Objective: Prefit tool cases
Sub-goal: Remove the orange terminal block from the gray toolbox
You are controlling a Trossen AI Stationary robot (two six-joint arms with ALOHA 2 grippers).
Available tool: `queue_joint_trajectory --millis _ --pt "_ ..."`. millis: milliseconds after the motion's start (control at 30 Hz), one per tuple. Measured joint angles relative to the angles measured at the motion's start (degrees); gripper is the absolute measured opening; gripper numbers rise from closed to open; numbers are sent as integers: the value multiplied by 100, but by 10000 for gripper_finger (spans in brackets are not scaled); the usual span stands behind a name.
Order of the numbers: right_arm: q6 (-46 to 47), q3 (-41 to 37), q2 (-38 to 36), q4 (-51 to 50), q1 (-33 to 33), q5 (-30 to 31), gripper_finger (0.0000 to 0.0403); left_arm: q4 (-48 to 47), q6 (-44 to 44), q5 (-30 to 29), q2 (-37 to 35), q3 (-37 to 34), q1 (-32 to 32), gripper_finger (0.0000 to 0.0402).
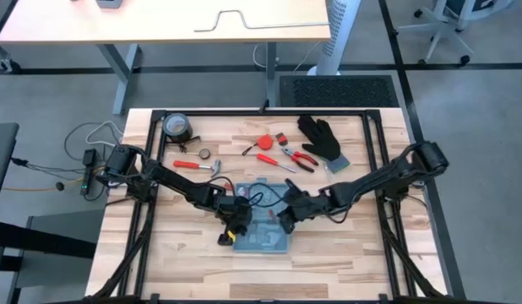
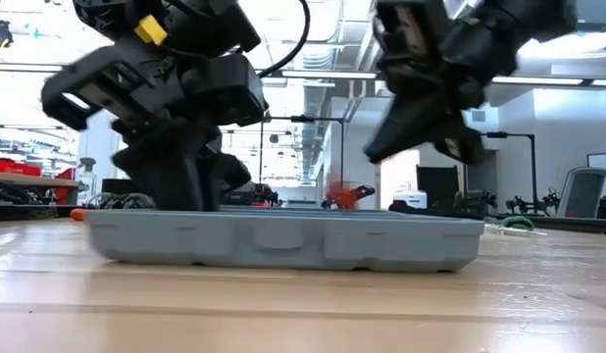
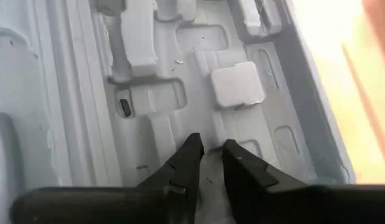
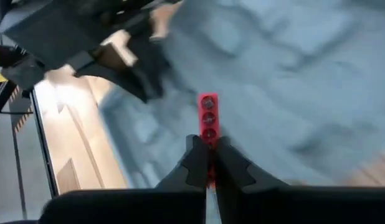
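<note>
Right tool gripping red bit holder seen only wrist-side, left tool slightly parted, empty, inside tool case

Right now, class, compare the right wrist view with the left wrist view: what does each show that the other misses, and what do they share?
Only the right wrist view shows the small red tool that the right gripper is shut on, plus the left gripper farther off. Only the left wrist view shows the left gripper close up, empty and slightly open, above the moulded slots. Both show the light-blue tool case interior.
</note>
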Motion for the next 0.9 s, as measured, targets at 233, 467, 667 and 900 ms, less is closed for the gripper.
queue_joint_trajectory --millis 233,467,667,900 --pt "346 -989 -596 120 -86 188 2 -2 -262 699 -2 -157 -75 21" --pt "323 -1325 -606 732 -259 195 2 -4 -309 819 -46 -194 -97 3" --pt "-119 -1320 -521 1785 -293 257 12 -310 -231 161 -444 -263 -83 2" --pt "-130 -872 116 1794 -300 316 3 -1045 9 -1043 -1488 -317 -20 1"
